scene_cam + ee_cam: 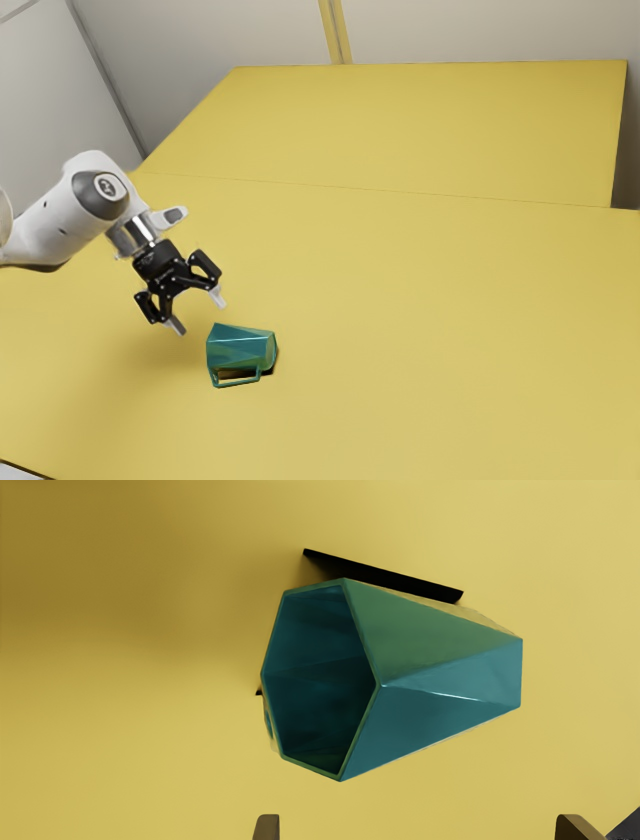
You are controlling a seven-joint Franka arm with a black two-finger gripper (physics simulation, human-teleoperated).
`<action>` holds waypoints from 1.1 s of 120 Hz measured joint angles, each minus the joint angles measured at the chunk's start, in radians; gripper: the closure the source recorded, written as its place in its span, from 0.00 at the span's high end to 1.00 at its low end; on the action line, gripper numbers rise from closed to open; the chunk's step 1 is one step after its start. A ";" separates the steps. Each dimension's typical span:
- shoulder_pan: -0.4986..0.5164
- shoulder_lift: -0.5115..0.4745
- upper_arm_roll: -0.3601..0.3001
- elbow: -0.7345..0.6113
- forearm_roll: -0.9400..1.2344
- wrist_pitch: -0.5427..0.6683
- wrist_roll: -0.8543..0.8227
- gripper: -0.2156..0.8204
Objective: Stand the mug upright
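In the wrist view the handle is mostly hiding behind the mug (pixel 430 655), and the depth of its mouth (pixel 320 680) is sinking into darkness. A black strip (pixel 395 580) is running along one side of the body, probably shadow, though its nature is staying hard to tell. The fingertips (pixel 267 827) are being cut off by the view's edge, and the arm (pixel 65 225) is being cropped at 9 o'clock in the exterior view, taking 12 as its top.

On that same dial the yellow tabletop (pixel 450 320) is stretching widely from the mug toward 1 through 4 o'clock. A thin seam (pixel 380 188) is crossing it toward 12, with the far edge lying beyond, and a near edge is showing at 7.

The mug is lying on its side on the tabletop, its handle (pixel 237 381) pointing toward 6 o'clock. It is resting near the claw (pixel 199 315), between 4 and 5 o'clock from it. The claw's two fingers are standing wide apart, holding nothing, and in the wrist view the mug is appearing just beyond their tips.
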State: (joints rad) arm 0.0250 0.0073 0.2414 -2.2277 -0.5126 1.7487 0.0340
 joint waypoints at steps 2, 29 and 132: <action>0.001 0.006 0.001 0.001 -0.002 0.001 0.003 0.79; 0.012 0.100 0.020 0.035 -0.037 0.010 0.045 0.79; -0.003 0.189 -0.034 0.051 -0.271 0.058 0.143 0.22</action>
State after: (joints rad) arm 0.0220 0.1966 0.2072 -2.1770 -0.7839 1.8067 0.1773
